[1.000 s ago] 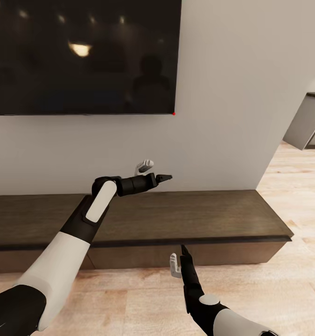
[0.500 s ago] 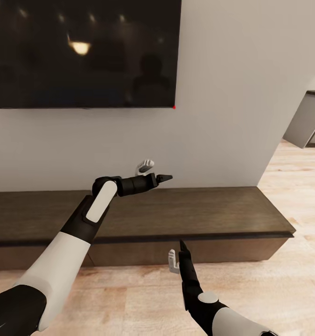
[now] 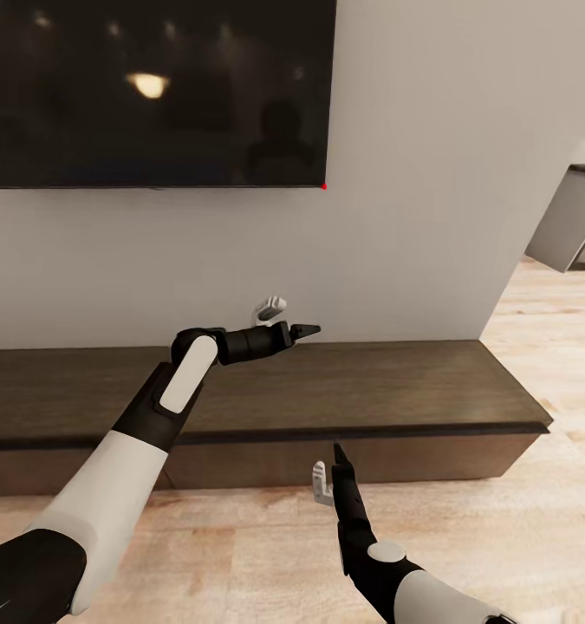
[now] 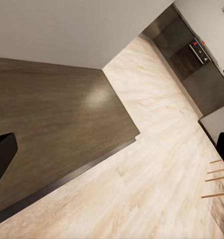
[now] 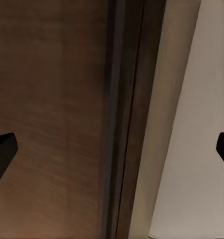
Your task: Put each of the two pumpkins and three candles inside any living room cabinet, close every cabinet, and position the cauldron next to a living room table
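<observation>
Both grippers, left gripper [image 3: 282,317] and right gripper [image 3: 330,475], are hanging empty with jaws apart; probably aiming squarely at the cabinet [image 3: 344,394] front.

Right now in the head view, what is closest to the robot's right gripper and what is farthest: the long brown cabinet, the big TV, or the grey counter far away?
From the right gripper, low in the middle:
1. The cabinet, its front right behind the fingers.
2. The TV, up on the wall above the cabinet, to the left.
3. The grey counter, far off at the right edge, past the wall's corner.
</observation>
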Motion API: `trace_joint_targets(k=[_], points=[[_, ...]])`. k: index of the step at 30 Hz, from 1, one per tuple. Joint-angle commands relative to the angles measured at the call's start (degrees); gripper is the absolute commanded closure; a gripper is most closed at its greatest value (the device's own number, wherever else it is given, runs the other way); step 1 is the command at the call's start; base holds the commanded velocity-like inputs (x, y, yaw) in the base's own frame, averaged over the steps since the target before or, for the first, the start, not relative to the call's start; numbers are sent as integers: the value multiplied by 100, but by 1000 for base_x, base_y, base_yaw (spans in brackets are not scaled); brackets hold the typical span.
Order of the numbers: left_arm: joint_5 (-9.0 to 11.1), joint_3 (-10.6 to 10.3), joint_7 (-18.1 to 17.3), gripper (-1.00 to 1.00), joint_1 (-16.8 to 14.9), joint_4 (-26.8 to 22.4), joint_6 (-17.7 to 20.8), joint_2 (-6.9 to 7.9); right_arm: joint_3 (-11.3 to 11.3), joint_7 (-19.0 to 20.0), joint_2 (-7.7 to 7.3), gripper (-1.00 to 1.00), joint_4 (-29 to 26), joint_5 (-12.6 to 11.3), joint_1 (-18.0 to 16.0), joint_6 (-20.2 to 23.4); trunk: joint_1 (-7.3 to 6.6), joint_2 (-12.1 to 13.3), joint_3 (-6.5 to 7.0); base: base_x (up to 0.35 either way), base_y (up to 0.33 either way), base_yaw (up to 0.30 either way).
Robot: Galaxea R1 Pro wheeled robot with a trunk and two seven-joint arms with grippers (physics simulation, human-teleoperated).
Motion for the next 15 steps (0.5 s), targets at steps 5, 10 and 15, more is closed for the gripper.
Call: trace_joint_targets(k=[5, 10, 15], points=[[2, 0, 1, -100, 0, 0, 5, 0, -1, -196, 0, -100, -61, 0, 0, 0, 110, -202, -90, 0, 0, 0], [2, 0, -2, -100, 0, 0, 6, 0, -8, -315, 21, -100, -111, -8, 0, 19, 220, -403, -180, 0, 0, 0], [2, 0, -1, -100, 0, 0, 6, -7, -9, -484, 38, -100, -120, -9, 0, 46, 330, -603, -270, 0, 0, 0]])
